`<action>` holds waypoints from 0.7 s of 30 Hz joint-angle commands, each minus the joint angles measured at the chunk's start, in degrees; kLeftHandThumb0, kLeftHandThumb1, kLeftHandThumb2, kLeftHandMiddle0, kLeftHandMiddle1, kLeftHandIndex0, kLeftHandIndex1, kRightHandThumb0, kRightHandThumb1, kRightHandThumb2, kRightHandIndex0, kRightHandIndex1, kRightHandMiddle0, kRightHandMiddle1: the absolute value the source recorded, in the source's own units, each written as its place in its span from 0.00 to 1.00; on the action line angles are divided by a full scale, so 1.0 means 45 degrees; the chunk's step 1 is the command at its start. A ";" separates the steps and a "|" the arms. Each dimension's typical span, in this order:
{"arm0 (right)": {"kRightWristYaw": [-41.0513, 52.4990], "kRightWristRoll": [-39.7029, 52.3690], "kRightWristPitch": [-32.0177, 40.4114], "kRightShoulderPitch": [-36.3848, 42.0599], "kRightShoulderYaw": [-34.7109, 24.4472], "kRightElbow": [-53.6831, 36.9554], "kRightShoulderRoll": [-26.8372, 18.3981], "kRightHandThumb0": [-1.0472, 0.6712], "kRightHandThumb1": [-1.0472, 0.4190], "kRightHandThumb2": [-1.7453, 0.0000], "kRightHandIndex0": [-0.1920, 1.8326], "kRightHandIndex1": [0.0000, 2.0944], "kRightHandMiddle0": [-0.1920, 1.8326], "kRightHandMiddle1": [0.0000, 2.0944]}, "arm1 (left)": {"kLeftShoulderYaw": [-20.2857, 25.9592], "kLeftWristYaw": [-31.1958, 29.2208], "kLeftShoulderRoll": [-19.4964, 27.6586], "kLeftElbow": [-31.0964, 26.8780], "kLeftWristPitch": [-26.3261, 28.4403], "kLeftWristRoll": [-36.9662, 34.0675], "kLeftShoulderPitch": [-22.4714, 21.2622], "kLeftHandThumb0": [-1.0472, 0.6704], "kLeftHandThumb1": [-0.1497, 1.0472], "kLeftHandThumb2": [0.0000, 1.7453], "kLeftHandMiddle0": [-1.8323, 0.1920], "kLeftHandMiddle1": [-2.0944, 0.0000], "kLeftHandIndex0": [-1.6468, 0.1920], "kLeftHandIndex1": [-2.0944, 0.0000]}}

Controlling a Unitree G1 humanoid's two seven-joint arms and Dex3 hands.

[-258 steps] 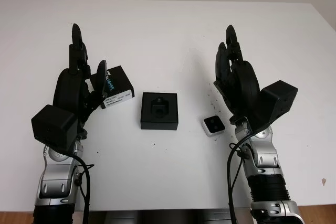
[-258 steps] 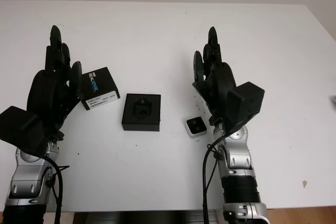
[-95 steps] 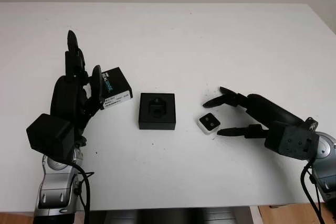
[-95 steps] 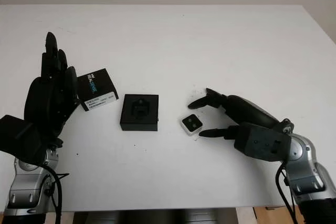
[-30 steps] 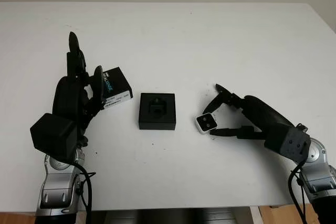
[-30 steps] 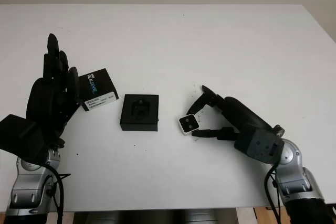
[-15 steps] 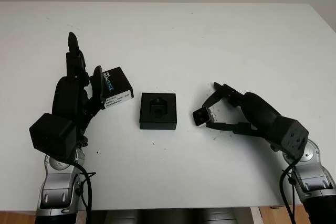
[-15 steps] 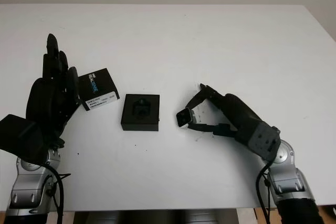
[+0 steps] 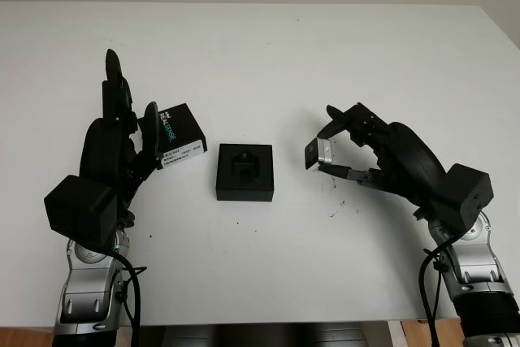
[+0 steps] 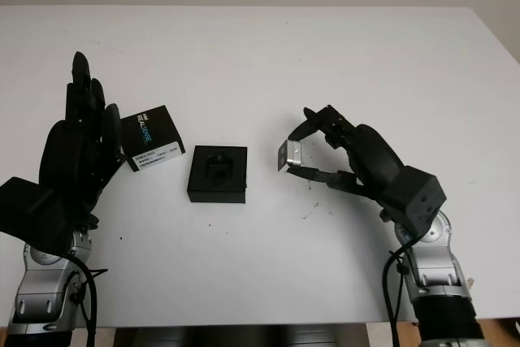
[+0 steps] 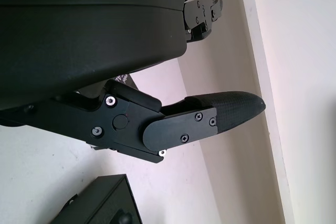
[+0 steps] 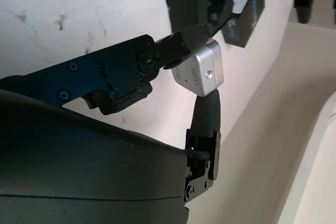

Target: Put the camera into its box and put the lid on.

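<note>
Small silver cube camera (image 12: 198,72): showing a rounded metal shell with one tiny hole; hanging above the white table (image 9: 268,46), right of the black square box (image 9: 244,171).
Right hand (image 9: 329,145): pinching camera between fingertips.
Left hand (image 9: 122,132): staying open beside black lid (image 9: 179,136).

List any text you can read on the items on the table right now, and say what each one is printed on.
"REALSENSE", in white and blue on the black lid beside the left hand; partly legible.
White sticker on that lid: print too small to read.
Box: no text visible.
Camera in the right hand: no readable text.
</note>
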 commanded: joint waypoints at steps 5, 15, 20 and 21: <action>0.0191 0.0921 0.0177 -0.0218 -0.0194 -0.0892 0.0601 0.37 0.04 0.97 0.18 0.03 0.22 0.81 | 0.0059 0.0026 0.0003 -0.0033 -0.0060 -0.0043 0.0057 0.18 1.00 0.37 1.00 1.00 1.00 1.00; -0.0295 0.0819 0.0379 -0.0902 0.0480 -0.0656 0.2387 0.35 0.04 0.97 0.18 0.03 0.21 0.85 | 0.0035 -0.0075 0.0068 0.0049 -0.0190 -0.0094 0.0038 0.19 1.00 0.37 1.00 1.00 1.00 1.00; -0.0538 0.1027 0.0876 -0.1209 0.0878 0.0047 0.3643 0.33 0.04 0.97 0.16 0.02 0.22 0.86 | 0.0055 -0.0101 0.0128 -0.0039 -0.0041 -0.0087 0.0051 0.19 1.00 0.37 1.00 1.00 1.00 1.00; -0.0610 0.1006 0.1015 -0.1240 0.0944 0.0151 0.3835 0.33 0.04 0.97 0.15 0.02 0.22 0.87 | 0.0062 -0.0116 0.0138 -0.0053 -0.0025 -0.0110 0.0053 0.19 1.00 0.37 1.00 1.00 1.00 1.00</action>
